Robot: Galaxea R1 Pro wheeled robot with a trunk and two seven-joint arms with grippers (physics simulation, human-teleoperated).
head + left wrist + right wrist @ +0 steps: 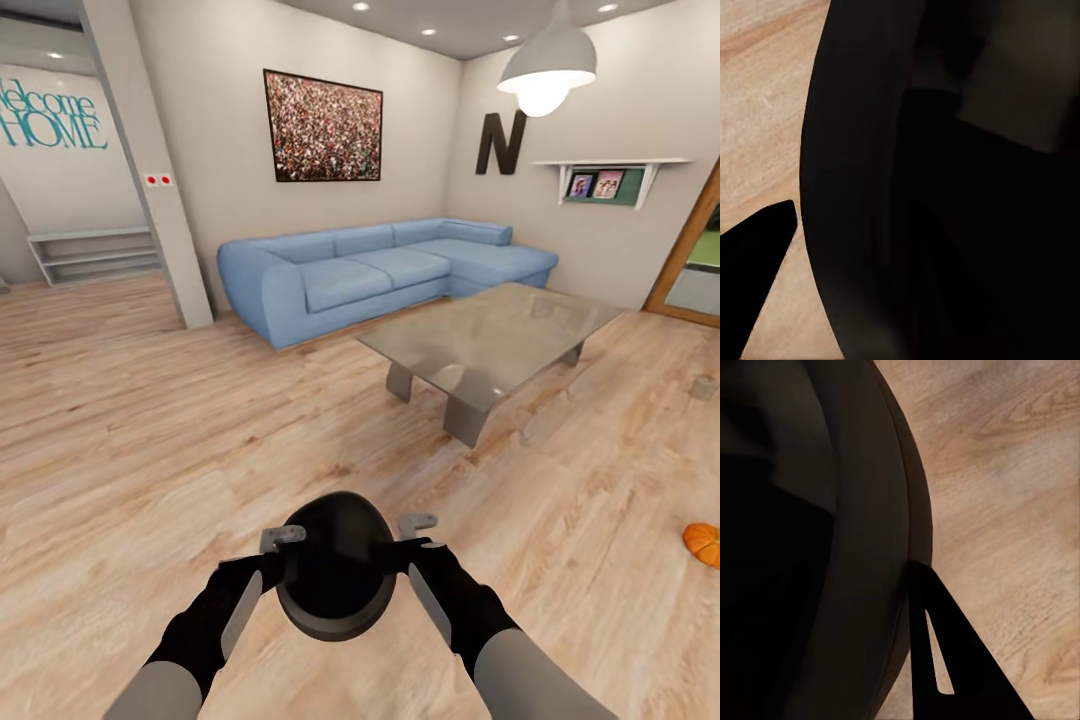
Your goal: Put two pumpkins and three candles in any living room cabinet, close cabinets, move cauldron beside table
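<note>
The dark cauldron (335,570) hangs in front of me above the plank floor, held on both sides of its rim. My left gripper (281,553) is shut on its left rim and my right gripper (412,545) on its right rim. In the left wrist view the cauldron wall (945,187) is close up, with one finger (757,262) outside it. The right wrist view shows the same wall (817,547) and an outer finger (952,660). The grey glossy table (490,335) stands ahead to the right. One pumpkin (703,543) lies on the floor at the right edge. A small beige candle (705,388) sits farther back. The cabinet is out of view.
A blue corner sofa (380,265) stands behind the table against the wall. A slanted pillar (150,170) rises at the left, with low shelves (95,255) beyond it. A glazed wooden door (695,260) is at the far right. Open floor lies between me and the table.
</note>
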